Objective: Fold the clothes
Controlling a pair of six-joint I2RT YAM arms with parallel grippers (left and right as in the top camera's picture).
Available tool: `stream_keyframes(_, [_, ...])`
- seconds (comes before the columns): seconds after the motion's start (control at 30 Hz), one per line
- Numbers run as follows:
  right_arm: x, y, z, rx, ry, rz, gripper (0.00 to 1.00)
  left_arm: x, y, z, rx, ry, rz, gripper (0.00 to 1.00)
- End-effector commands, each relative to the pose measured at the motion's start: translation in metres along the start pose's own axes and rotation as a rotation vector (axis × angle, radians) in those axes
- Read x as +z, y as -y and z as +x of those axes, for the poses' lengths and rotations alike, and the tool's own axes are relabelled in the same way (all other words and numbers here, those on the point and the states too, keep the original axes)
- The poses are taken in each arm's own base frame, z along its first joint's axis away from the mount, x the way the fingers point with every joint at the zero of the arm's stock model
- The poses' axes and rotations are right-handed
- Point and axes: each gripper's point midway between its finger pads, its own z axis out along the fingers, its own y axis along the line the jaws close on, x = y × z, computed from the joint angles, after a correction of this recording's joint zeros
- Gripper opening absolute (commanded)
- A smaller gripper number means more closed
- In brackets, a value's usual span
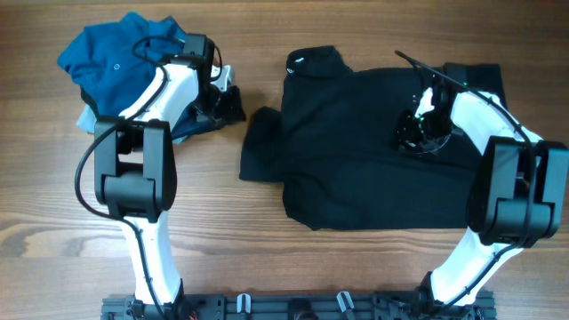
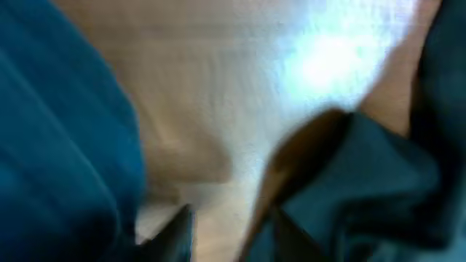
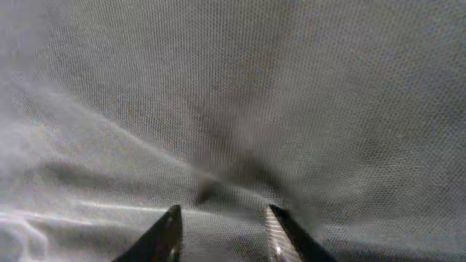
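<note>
Right gripper [image 1: 418, 132], fingers spread, rests tip-down on the black shirt [image 1: 356, 169]. That shirt lies flat right of centre on the table [image 1: 53, 222], collar toward the left, hem toward the right, one sleeve out left; its near right corner is hidden under the arm. Far left, the teal-blue polo [image 1: 116, 58] sits heaped. The left arm reaches beside it, and the left gripper [image 1: 219, 96] is too blurred to read.

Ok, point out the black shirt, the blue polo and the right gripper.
black shirt [image 1: 356, 169], overhead view, middle of its body.
blue polo [image 1: 111, 62], overhead view, its crumpled top fabric.
right gripper [image 3: 223, 212], right wrist view, midway between its fingertips.
</note>
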Motion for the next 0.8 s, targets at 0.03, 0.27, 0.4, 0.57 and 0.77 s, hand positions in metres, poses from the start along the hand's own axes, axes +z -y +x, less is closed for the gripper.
stream_keyframes(0.03, [-0.017, 0.007, -0.005, 0.011, 0.051, 0.018, 0.44, -0.027, 0.029, 0.016, 0.009, -0.032, 0.073, 0.25])
stream_keyframes(0.27, [-0.122, -0.011, -0.019, -0.044, 0.333, -0.064, 0.60, -0.080, 0.066, 0.048, 0.092, -0.025, 0.058, 0.34])
stream_keyframes(0.4, [-0.165, 0.000, -0.013, 0.014, 0.432, -0.080, 0.68, -0.074, 0.100, 0.102, 0.172, -0.178, 0.029, 0.34])
stream_keyframes(0.57, [-0.178, 0.040, -0.006, 0.164, 0.422, -0.062, 0.73, -0.040, 0.130, 0.179, 0.246, -0.364, -0.051, 0.41])
stream_keyframes(0.77, [-0.187, 0.074, -0.007, 0.267, 0.441, -0.049, 0.77, 0.005, 0.124, 0.243, 0.284, -0.478, -0.119, 0.60])
